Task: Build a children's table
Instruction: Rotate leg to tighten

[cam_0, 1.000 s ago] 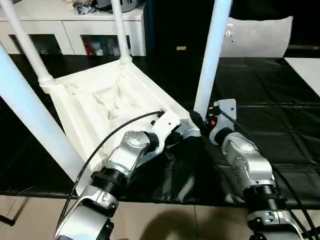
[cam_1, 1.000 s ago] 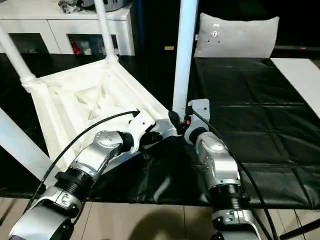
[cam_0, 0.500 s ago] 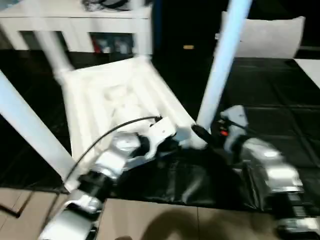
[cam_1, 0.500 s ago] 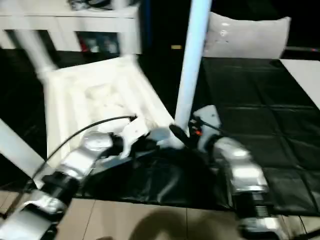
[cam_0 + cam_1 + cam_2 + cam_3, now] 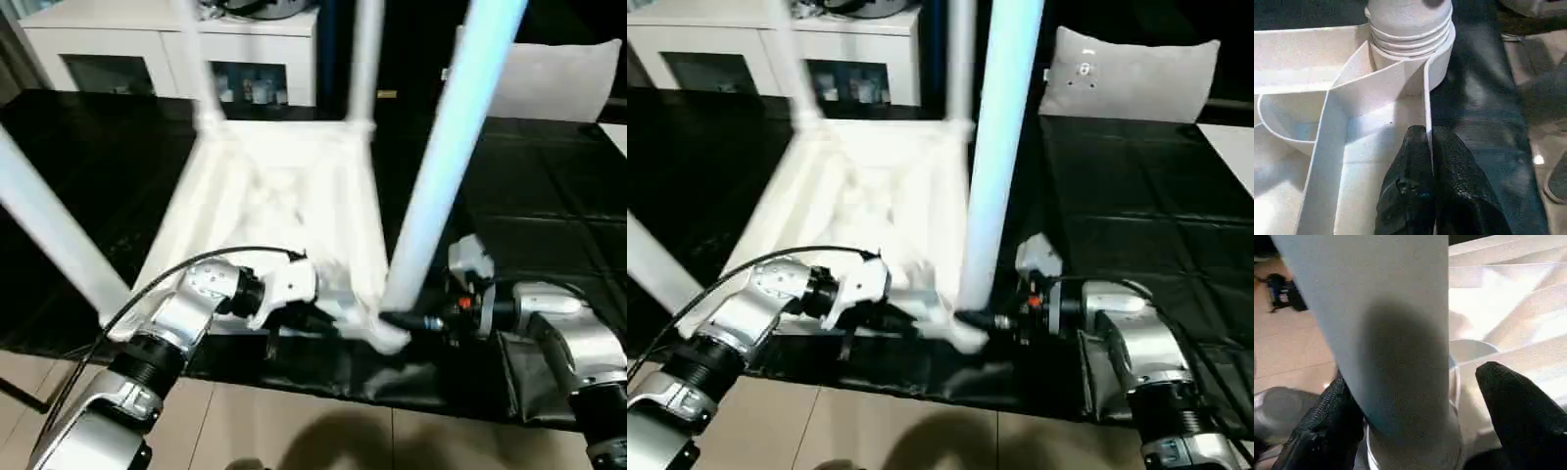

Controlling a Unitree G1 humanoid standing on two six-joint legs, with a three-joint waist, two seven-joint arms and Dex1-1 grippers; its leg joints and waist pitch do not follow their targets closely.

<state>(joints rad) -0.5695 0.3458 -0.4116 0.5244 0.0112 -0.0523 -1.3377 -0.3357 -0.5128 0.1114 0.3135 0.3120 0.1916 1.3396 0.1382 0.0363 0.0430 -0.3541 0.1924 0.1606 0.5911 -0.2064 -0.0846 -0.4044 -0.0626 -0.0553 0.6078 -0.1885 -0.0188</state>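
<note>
The children's table (image 5: 284, 186) lies upside down on the black-covered work surface, ribbed underside up, with its white legs standing in the corner sockets. My left gripper (image 5: 1428, 134) is shut on the thin rim wall of the table top, close to the near right corner socket (image 5: 1410, 29). My right gripper (image 5: 400, 321) stands open at the base of the near right leg (image 5: 446, 166). In the right wrist view the leg (image 5: 1391, 333) fills the gap; one finger (image 5: 1327, 426) lies against it and the other finger (image 5: 1518, 401) stands a little apart.
The near right corner sits at the front edge of the black work surface (image 5: 549, 196), with tan floor (image 5: 294, 421) below. A white cabinet (image 5: 127, 39) stands behind, and a grey cushion (image 5: 558, 78) at the back right. Another leg (image 5: 49, 235) slants up on the left.
The camera has shifted. The table top now lies squarer to me than before. My right forearm has swung out to the right, its fingers still about the leg's base. The left gripper keeps its hold.
</note>
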